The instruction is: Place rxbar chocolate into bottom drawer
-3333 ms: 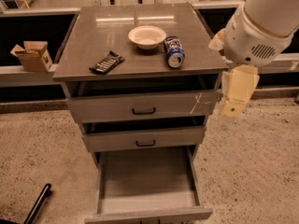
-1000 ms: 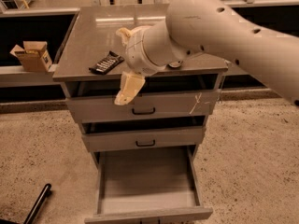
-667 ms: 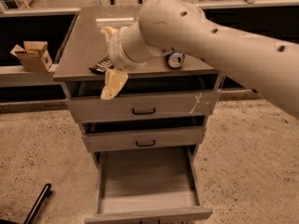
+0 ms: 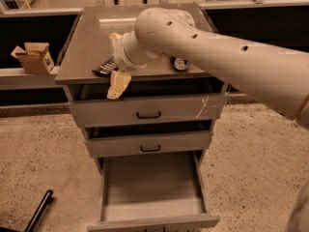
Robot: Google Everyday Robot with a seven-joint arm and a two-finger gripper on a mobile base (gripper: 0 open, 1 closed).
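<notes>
The rxbar chocolate [image 4: 103,68], a flat black bar, lies on the cabinet top near its front left edge, partly hidden by my arm. My gripper [image 4: 118,84] hangs just right of the bar, over the front edge of the top and above the top drawer. The bottom drawer [image 4: 110,191] is pulled out wide below, a shallow grey tray with nothing in it. My large white arm reaches in from the right across the cabinet top.
A blue-and-white can [image 4: 179,64] peeks out from under my arm on the cabinet top [image 4: 91,37]. The two upper drawers with black handles [image 4: 148,114] stand slightly ajar. A cardboard box [image 4: 34,57] sits on a ledge at left. A black rod [image 4: 39,210] lies on the floor.
My arm has swung from the right side of the cabinet across its top to the left. The gripper now sits beside the bar at the front left edge.
</notes>
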